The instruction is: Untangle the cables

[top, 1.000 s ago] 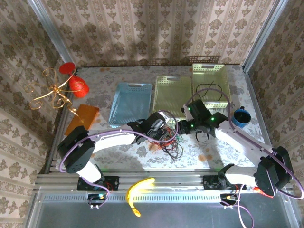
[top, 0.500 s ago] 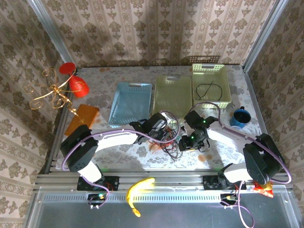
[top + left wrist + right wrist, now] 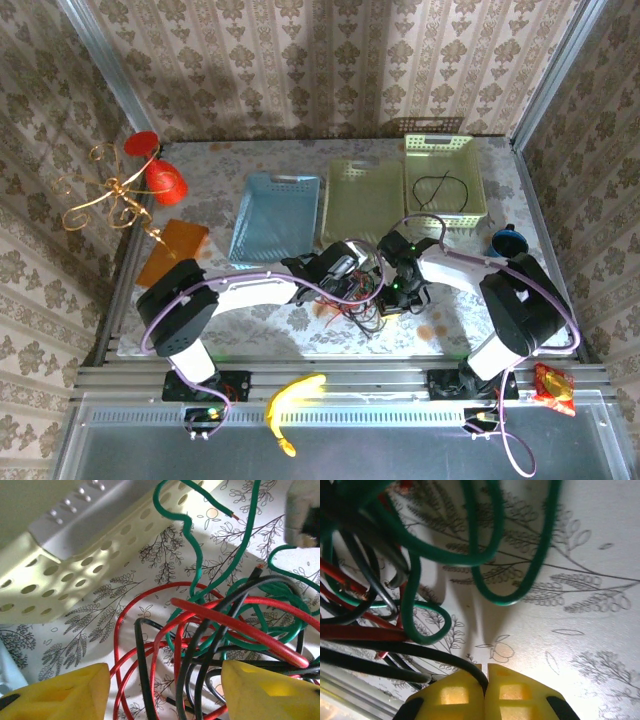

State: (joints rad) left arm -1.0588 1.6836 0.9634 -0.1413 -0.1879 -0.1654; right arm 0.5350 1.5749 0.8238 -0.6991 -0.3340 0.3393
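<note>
Red, green and black cables (image 3: 358, 300): one knotted heap on the patterned table (image 3: 270, 325), just beside a pale yellow basket (image 3: 75, 565). Left gripper (image 3: 165, 682): yellow fingers spread wide, straddling the heap, clamping nothing. Right gripper (image 3: 485, 680): fingers pressed together, pinching a black cable (image 3: 395, 652).

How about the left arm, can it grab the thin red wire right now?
Probably yes. The left gripper is open, and the thin red wire loops right between its yellow fingers. The thin black wire runs there too, so it might pinch both.
</note>
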